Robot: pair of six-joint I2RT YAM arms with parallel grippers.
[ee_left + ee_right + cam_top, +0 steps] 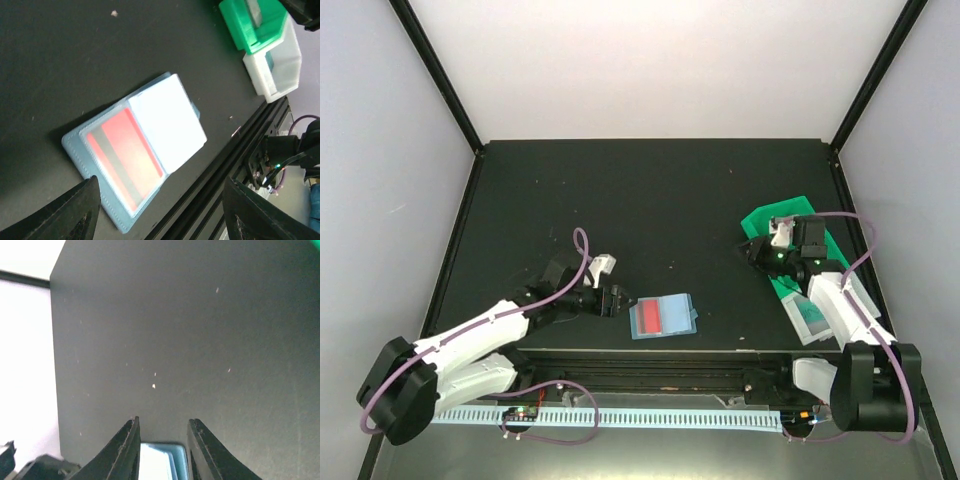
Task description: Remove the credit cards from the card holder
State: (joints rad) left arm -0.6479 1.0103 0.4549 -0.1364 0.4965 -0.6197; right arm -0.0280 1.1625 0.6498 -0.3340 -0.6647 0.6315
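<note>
Card holder (75, 145) just beyond left fingers (75, 215) (apparently apart)

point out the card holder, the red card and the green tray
card holder (76, 141), left wrist view, blue border
red card (140, 150), left wrist view, red face
green tray (761, 219), top external view, far corner

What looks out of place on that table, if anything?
One small thing: in the open card holder, the white card sits slightly crooked and pokes past the holder's edge. The red card beside it lies neatly inside its pocket. Nothing looks spilled or damaged.
</note>
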